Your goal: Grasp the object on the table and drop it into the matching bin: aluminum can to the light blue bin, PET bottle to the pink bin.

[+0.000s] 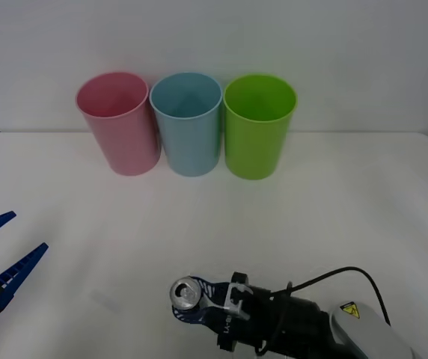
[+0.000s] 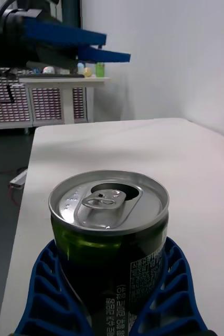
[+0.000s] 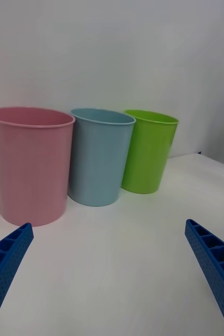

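While the row is read from the left across the front view, the items stand as follows.

Left gripper: raised at the table's left edge, blue ribbed fingers spread wide with nothing between them; idle, well apart from the can.

Pink bin: leftmost of three cups at the far side of the table, upright, touching or nearly touching its neighbour. Not the target for this object.

Light blue bin: middle of the row, upright, mouth open upward. Judged the correct destination, since the object is metal.

Lime green bin: right of the blue one; no part in the task.

Aluminum can: upright at the near edge, silver top and pull tab up, well apart from the bins.

Right gripper: reaching in from the lower right, fingers curved round both sides of the can's dark body, apparently closed against it.

Handling note: the step in hand is judged to be lifting the gripped can. Keep squeezing firmly enough on the smooth wall, lift straight up, carry the can high enough to clear the blue rim, centre it over that mouth clear of both neighbours, then release.
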Controlling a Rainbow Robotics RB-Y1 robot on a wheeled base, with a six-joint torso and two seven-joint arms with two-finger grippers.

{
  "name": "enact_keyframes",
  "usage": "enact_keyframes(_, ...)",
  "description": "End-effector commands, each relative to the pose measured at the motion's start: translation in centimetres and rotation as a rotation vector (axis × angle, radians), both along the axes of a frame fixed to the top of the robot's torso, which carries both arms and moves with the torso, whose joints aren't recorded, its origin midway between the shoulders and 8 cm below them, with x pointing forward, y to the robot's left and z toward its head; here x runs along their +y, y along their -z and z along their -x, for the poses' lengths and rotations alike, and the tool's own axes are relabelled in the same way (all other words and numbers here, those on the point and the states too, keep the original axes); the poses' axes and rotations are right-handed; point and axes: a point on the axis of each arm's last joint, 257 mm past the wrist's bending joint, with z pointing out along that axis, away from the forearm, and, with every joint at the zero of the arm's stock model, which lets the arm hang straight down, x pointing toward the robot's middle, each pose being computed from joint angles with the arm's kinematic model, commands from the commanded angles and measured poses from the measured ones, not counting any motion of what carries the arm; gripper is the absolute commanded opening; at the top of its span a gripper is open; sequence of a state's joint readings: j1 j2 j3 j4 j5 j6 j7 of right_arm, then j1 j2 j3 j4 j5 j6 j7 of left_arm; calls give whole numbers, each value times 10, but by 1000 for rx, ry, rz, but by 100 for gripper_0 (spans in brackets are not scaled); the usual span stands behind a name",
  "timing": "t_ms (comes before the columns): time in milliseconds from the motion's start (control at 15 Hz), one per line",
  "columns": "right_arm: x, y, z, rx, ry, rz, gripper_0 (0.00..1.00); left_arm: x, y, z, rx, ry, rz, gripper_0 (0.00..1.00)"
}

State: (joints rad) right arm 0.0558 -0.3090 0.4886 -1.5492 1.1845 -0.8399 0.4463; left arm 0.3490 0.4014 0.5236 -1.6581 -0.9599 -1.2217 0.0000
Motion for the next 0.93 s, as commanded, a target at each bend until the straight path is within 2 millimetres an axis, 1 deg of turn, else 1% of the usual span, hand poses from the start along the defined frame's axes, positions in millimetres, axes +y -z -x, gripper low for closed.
enact_keyframes(67, -7, -31, -7, 40, 29, -55, 0, 0, 0, 0, 0, 0, 0, 100)
enact_keyframes(267, -15, -61, -18, 57, 53, -104, 0, 0, 0, 0, 0, 0, 0, 100)
enact_keyframes(667, -29, -138, -43, 76, 98, -232, 0, 0, 0, 0, 0, 0, 0, 100)
enact_keyframes(733, -30, -152, -49, 75, 108, -252, 0, 0, 0, 0, 0, 0, 0, 100)
enact_keyframes(933, -34, -183, -76, 66, 153, -289, 0, 0, 0, 0, 0, 0, 0, 100)
